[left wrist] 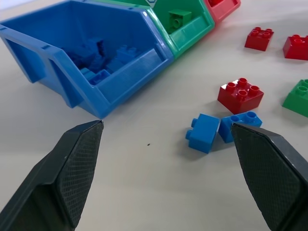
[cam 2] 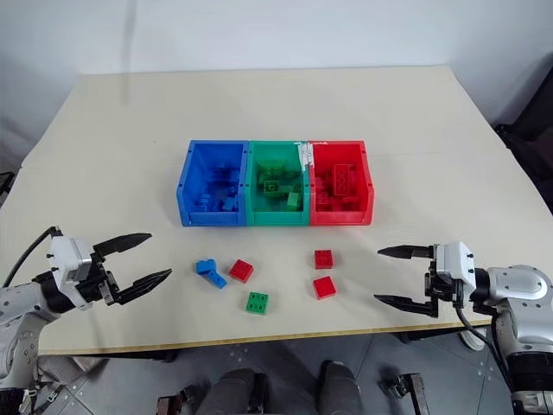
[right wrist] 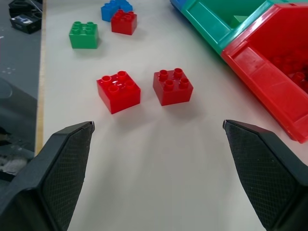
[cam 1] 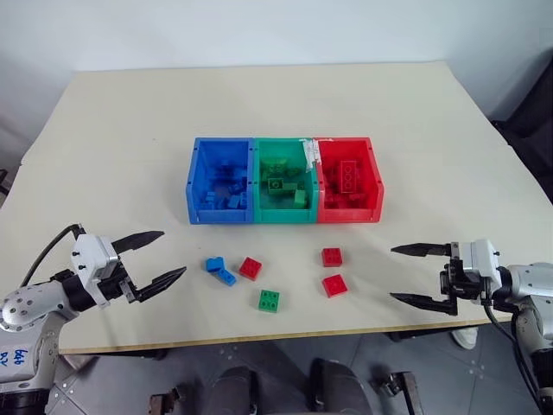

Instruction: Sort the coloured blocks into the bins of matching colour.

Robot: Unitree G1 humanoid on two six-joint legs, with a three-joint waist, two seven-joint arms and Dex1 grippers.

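Three joined bins stand mid-table: blue bin [cam 1: 220,215], green bin [cam 1: 285,216] and red bin [cam 1: 350,215], each holding bricks of its own colour. In front of them lie several loose blocks: two touching blue blocks [cam 1: 219,270], a red block [cam 1: 251,268], a green block [cam 1: 269,300] and two more red blocks [cam 1: 332,257] [cam 1: 334,285]. My left gripper [cam 1: 173,252] hovers open left of the blue blocks [left wrist: 204,132], holding nothing. At the right, my right gripper [cam 1: 392,273] is open and empty, pointing at the red pair [right wrist: 118,91] [right wrist: 173,86].
The beige table [cam 1: 259,104] stretches wide behind and beside the bins. Its front edge [cam 1: 285,333] runs just below the green block and under both grippers. Dark equipment [cam 1: 531,130] stands off the table's right side.
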